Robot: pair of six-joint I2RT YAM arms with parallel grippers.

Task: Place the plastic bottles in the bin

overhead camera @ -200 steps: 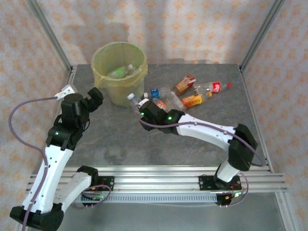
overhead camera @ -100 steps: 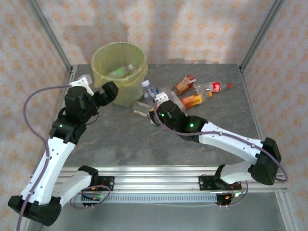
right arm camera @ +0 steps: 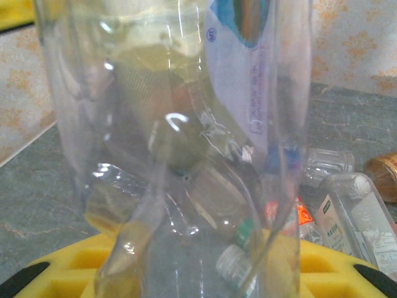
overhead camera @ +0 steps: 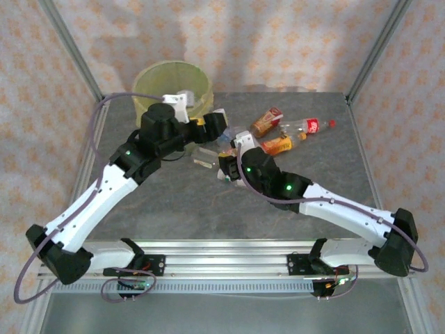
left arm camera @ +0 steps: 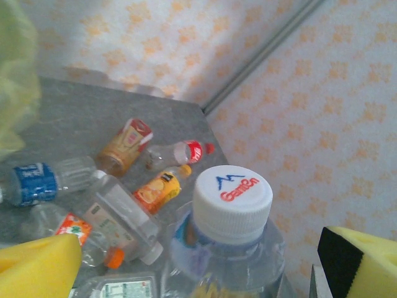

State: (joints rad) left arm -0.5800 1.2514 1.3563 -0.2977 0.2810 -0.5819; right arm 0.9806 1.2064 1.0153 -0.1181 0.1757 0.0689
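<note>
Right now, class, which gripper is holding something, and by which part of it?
The right gripper holds a clear bottle by its body, below the label. The left gripper is open, its pads either side of the white cap, gripping nothing.

both arms wear smooth white shells between chunky black joints, the left arm (overhead camera: pixel 94 205) and the right arm (overhead camera: pixel 341 212) alike. a small green light (overhead camera: pixel 129 152) glows on the right arm. a thin purple-grey cable (overhead camera: pixel 95 122) loops off the left, another runs along the right. the finger pads (left arm camera: pixel 37 264) are yellow foam, black-backed at the edge.
</note>
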